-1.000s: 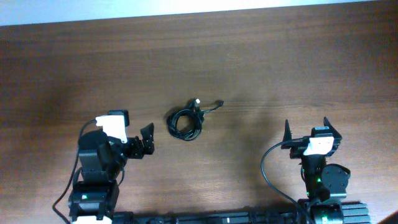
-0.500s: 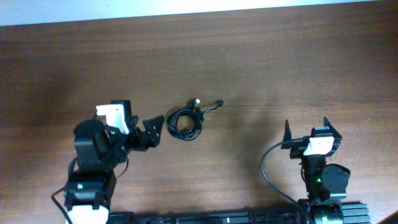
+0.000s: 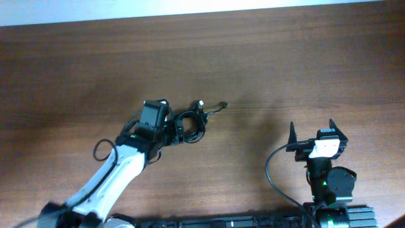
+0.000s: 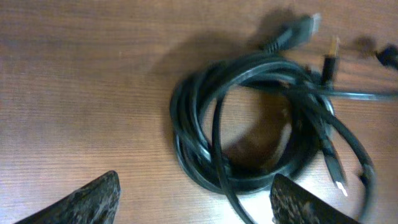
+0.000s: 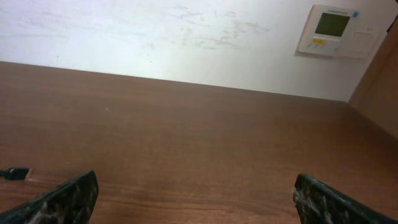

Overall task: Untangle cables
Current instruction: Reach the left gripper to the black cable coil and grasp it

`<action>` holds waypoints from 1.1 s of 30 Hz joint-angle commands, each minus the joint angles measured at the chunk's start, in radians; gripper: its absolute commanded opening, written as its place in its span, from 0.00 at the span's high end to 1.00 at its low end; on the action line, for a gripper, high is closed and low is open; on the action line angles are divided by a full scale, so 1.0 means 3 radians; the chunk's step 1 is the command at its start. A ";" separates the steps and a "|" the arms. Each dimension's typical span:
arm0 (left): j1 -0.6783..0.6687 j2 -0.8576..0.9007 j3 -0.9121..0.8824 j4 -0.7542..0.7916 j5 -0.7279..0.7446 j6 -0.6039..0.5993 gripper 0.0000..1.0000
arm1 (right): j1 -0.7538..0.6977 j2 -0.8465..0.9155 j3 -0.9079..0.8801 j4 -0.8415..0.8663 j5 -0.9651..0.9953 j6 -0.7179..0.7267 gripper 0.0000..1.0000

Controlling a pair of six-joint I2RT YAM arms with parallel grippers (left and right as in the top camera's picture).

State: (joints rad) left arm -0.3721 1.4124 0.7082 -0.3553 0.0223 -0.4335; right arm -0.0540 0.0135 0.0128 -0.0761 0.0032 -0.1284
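Observation:
The cables [image 3: 190, 123] lie as a small black coiled bundle near the middle of the wooden table, with plug ends sticking out to the right, one tip pale. My left gripper [image 3: 175, 131] is open right at the bundle's left side. In the left wrist view the coil [image 4: 249, 130] fills the frame just ahead of the open fingers [image 4: 199, 202], one strand running down between them. My right gripper [image 3: 311, 135] is open and empty, far to the right of the bundle. One plug end [image 5: 13, 173] shows at the left edge of the right wrist view.
The brown wooden table [image 3: 285, 69] ends at a white wall along the far side. A wall thermostat [image 5: 333, 30] shows in the right wrist view. Thicker black wires loop from each arm near the front edge.
My left arm has moved down and to the right, from just left of the cable bundle up to it. The right arm has not moved.

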 commanded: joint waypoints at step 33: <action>-0.0070 -0.0422 0.0048 0.0168 -0.0112 0.0024 1.00 | -0.0019 -0.0024 -0.0024 -0.0013 0.0029 0.0019 0.01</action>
State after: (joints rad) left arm -0.3916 1.3148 0.7227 -0.3012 -0.0261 -0.3862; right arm -0.0540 0.0139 0.0128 -0.0761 0.0036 -0.1276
